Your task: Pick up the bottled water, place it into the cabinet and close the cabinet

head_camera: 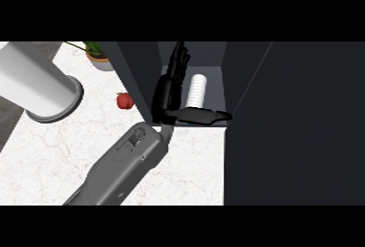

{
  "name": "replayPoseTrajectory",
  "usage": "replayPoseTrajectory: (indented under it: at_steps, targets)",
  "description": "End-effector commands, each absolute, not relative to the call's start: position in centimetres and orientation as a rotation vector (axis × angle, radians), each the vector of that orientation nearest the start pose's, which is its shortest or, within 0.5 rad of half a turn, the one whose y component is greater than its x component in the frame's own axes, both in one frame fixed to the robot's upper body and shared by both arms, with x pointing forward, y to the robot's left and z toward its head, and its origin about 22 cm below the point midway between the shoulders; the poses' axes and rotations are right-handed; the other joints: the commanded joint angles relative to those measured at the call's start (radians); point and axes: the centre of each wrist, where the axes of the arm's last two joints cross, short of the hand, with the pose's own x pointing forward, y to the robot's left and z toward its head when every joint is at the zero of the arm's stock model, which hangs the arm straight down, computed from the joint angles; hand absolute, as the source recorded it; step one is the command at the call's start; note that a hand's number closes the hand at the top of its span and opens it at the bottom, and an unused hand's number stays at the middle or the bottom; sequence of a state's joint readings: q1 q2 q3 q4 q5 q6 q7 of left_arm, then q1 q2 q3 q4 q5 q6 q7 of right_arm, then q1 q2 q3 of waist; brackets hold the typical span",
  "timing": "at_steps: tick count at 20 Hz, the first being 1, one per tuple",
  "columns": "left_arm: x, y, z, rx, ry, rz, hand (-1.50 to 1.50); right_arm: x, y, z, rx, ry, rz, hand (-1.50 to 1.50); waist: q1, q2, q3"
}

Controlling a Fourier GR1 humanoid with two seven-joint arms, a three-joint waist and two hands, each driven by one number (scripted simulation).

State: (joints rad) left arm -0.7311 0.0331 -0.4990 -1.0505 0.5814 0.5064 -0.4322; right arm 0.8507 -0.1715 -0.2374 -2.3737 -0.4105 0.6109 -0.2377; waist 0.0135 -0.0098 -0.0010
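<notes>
Inside cabinet (246, 72) at upper centre: ribbed bottled water (197, 90), light, stiff, slippery; best gripped mid-body. Hand (170, 89) beside it, fingers straight, holding nothing.

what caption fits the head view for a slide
Robot hand reaching inside the open cabinet beside the white bottled water standing within.

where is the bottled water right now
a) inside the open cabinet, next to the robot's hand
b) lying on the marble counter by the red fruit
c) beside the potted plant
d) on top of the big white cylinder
a: the white ribbed bottled water stands inside the dark cabinet, with the black hand reaching into the same compartment right beside it.
</notes>
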Motion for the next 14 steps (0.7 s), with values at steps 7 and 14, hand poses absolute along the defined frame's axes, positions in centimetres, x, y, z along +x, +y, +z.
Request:
replayPoseTrajectory:
  at_steps: [7,14]
  targets:
    - [26.3,8.6,4.4,-0.357,-1.869,0.061,-1.5,4.3,-29.4,14.0,0.22,-1.905,0.328,-1.5,-0.001,0.003,0.0]
    - [21.9,11.0,3.5,-0.361,-1.865,0.095,-1.5,4.9,-28.6,14.2,0.46,-1.756,0.559,1.5,-0.005,0.003,-0.001]
